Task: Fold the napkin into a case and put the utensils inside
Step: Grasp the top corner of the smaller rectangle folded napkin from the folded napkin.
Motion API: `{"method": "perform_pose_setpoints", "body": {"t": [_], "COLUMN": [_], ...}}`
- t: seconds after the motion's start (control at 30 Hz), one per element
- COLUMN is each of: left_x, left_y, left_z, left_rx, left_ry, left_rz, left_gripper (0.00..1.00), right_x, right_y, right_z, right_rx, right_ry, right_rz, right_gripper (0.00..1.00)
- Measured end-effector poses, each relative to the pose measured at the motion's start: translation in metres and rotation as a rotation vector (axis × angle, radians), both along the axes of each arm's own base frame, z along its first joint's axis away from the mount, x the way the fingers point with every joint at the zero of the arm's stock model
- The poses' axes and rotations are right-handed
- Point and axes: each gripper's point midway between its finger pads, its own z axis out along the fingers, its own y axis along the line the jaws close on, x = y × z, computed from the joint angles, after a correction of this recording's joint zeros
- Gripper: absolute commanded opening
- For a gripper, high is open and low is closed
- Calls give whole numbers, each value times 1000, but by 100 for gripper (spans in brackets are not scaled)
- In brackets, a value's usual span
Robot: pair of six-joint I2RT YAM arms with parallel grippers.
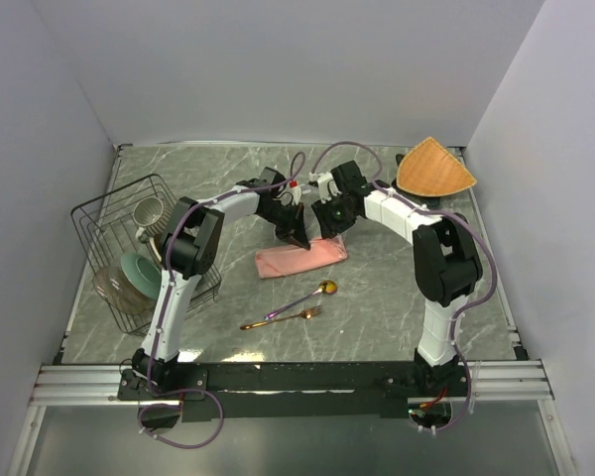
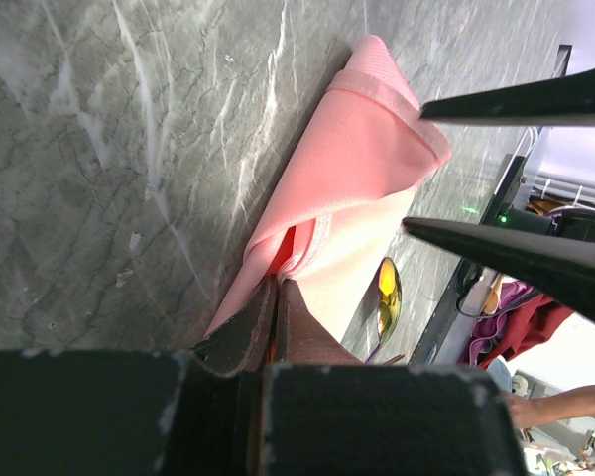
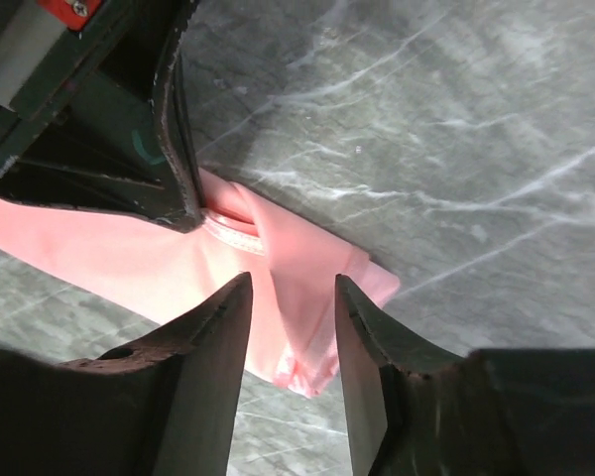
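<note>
The salmon-pink napkin lies folded into a narrow band at the table's middle. My left gripper is shut on its upper layer's edge, lifting it so a pocket gapes. The napkin runs away from those jaws. My right gripper hovers over the band's right end, open; the napkin lies below its fingers, untouched. The gold spoon and gold fork lie side by side in front of the napkin; the spoon's bowl lies near the cloth's right end.
A black wire rack with bowls and plates stands at the left. An orange-tan woven fan-shaped mat lies at the back right. White walls close in the left, back and right sides.
</note>
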Motion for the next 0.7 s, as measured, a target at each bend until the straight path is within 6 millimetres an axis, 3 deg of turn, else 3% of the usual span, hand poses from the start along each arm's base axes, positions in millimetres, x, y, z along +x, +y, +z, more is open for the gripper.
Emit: {"method": "perform_pose_setpoints", "body": {"t": [0.17,0.27,0.3,0.33,0.37,0.5,0.57,0.6,0.67,0.7], "left_x": [0,0,0,0,0,0,0,0,0,0], "left_y": [0,0,0,0,0,0,0,0,0,0], "left_z": [0,0,0,0,0,-1,-1,-1,-1,-1], "left_rx": [0,-1,-1,-1,-3,-12,-20,-21,-21,-21], "left_ry": [0,0,1,0,1,6,8,8,7,7], "left_rz": [0,0,1,0,0,3,3,3,2,2], "left_gripper": [1,1,1,1,1,1,1,1,1,1], "right_x": [-3,-6,-7,-10,-12,-23,-20,-17,-10,-8], "right_y": [-5,-3,-2,-1,-2,-13,-14,-13,-11,-11], "right_z": [2,6,8,11,15,33,42,45,46,46], "right_rx": [-57,-66,-63,-57,-53,-68,-93,-104,-125,-135], "right_ry": [-59,-81,-85,-97,-103,-207,-279,-305,-346,-357], "right_rz": [25,40,43,49,44,54,53,53,48,48], "right_gripper": [50,70,88,95,100,100,91,75,52,34]}}
